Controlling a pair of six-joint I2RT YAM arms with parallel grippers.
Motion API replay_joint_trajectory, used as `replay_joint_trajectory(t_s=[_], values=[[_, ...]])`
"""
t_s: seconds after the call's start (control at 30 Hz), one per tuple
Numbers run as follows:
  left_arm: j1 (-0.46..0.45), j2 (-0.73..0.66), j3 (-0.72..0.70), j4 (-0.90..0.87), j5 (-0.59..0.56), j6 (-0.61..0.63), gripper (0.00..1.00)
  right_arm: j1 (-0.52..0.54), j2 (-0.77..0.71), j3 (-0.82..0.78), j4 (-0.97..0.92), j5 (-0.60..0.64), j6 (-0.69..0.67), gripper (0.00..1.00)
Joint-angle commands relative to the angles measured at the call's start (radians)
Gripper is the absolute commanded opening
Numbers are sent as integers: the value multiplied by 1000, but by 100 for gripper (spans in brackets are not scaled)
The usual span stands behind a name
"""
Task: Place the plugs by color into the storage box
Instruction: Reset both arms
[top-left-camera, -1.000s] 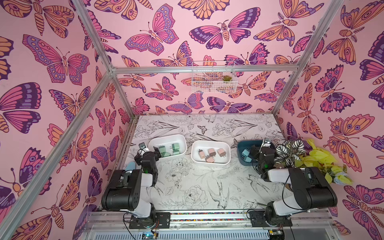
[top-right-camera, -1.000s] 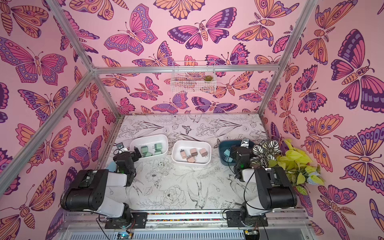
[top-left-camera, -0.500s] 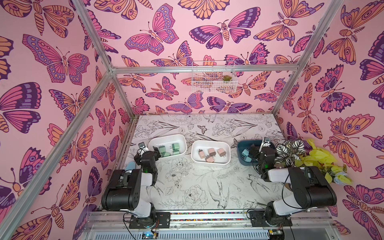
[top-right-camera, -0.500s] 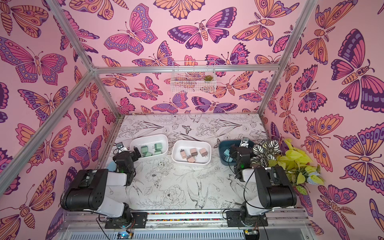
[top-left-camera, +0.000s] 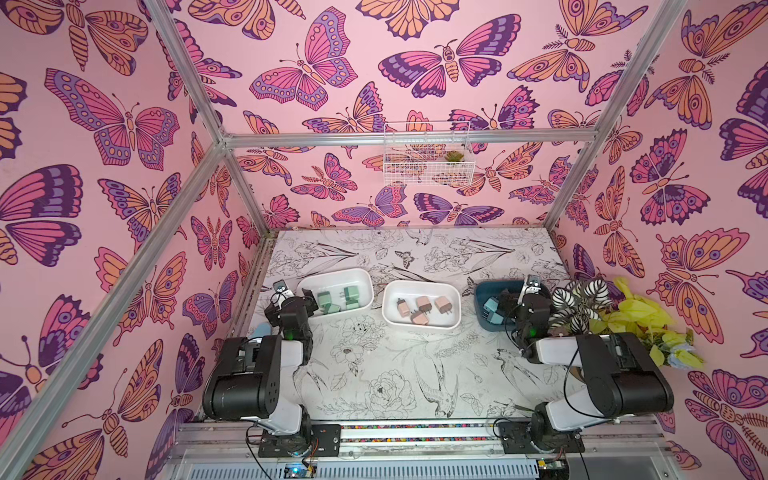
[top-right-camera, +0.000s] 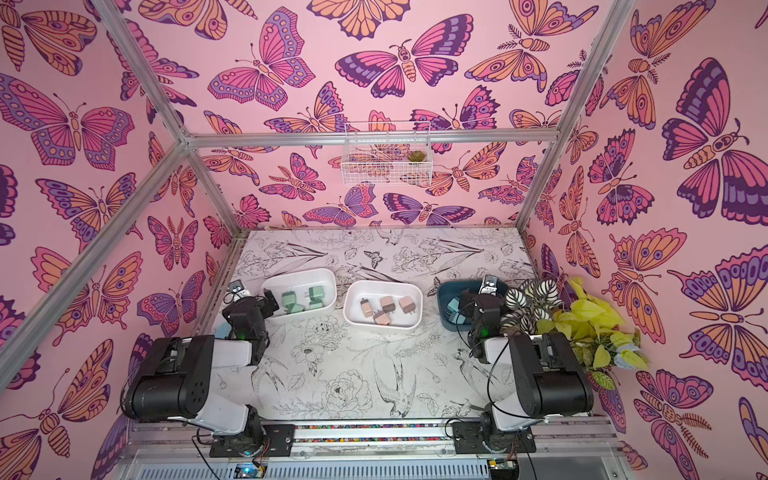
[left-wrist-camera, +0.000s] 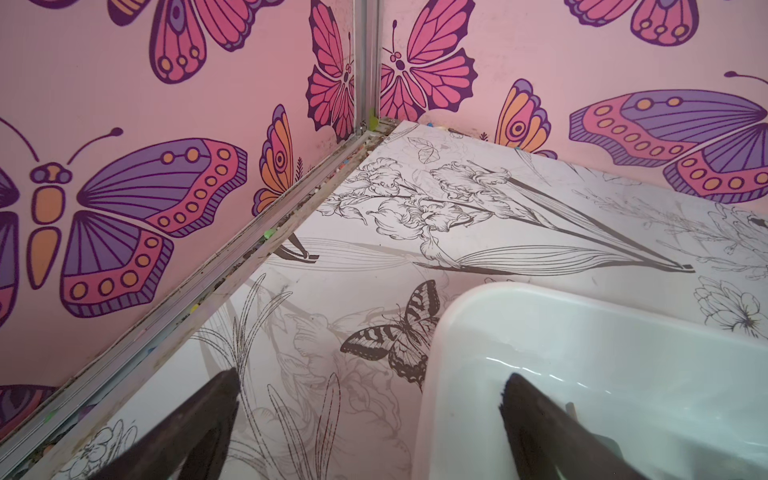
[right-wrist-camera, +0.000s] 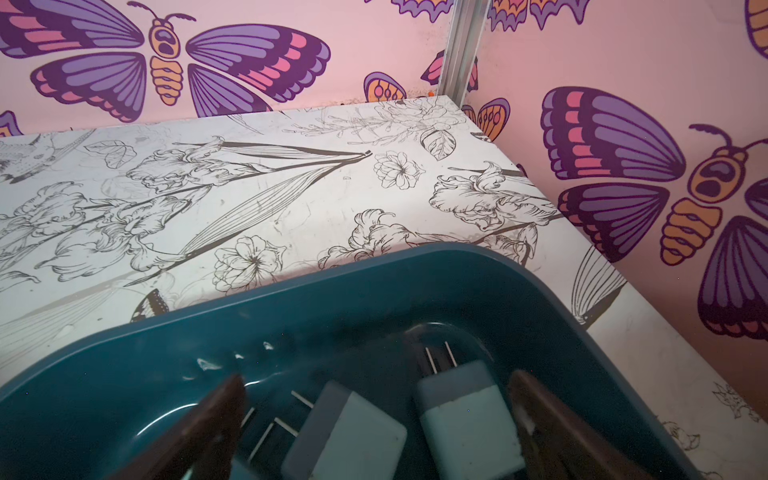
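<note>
Table (top-left-camera: 395, 374) edges: walls close at 9, 12 and 3 o'clock; open room at 6 o'clock btwn the arms and along the 12 o'clock strip. Plant (top-left-camera: 582, 299) crowds the 3 o'clock edge, just beside the teal bin (top-left-camera: 490, 286). From table ctr: left white bin (top-left-camera: 357, 276) at 10 o'clock near the side rail; middle white bin (top-left-camera: 419, 284) at 12; teal bin at 2.

Green plugs (top-left-camera: 332, 301) lie in the left bin; four pink plugs (top-left-camera: 424, 305) in the middle bin, prongs pointing varied ways; pale teal-blue plugs (right-wrist-camera: 469, 419) in the teal bin, metal prongs showing.

Left gripper (left-wrist-camera: 370, 380) spread wide, empty, straddling the left bin's wall; right gripper (right-wrist-camera: 376, 380) spread wide inside the teal bin, flanking two blue plugs; contact w/ them unclear.

Blue count unclear; arm hides part of the bin, more prongs cut off at frame edge.
</note>
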Motion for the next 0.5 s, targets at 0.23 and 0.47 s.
replay_joint_trajectory(t_s=[0.23,0.47], values=[[-3,-1,-19,23,579,223,99,-7,-13,25,-18,-5,-7,99],[-2,1,-19,25,578,223,99,-5,-13,25,-17,-5,-6,99]])
